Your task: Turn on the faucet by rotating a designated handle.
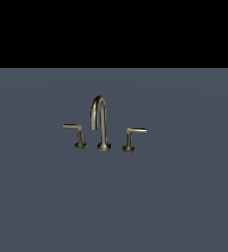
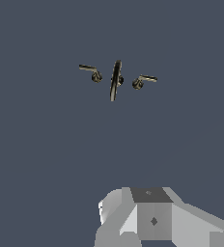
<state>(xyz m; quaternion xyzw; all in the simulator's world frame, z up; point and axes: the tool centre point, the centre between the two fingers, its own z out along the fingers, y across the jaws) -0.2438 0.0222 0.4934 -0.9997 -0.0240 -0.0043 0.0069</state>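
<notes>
Gripper [image 2: 152, 219] jaw state indiscernible, well apart from faucet [image 1: 100, 123] and handle [image 1: 74, 133] on bare surface.

Only non-task stuff: flat, matte slate-blue ground plane [image 1: 37, 197] filling the lower part of the exterior view, plain black backdrop band [image 1: 114, 32] above it with a straight horizon edge, same uniform surface throughout the wrist view.

No readable text, labels, brands, numbers or signs appear on anything in either view.
</notes>
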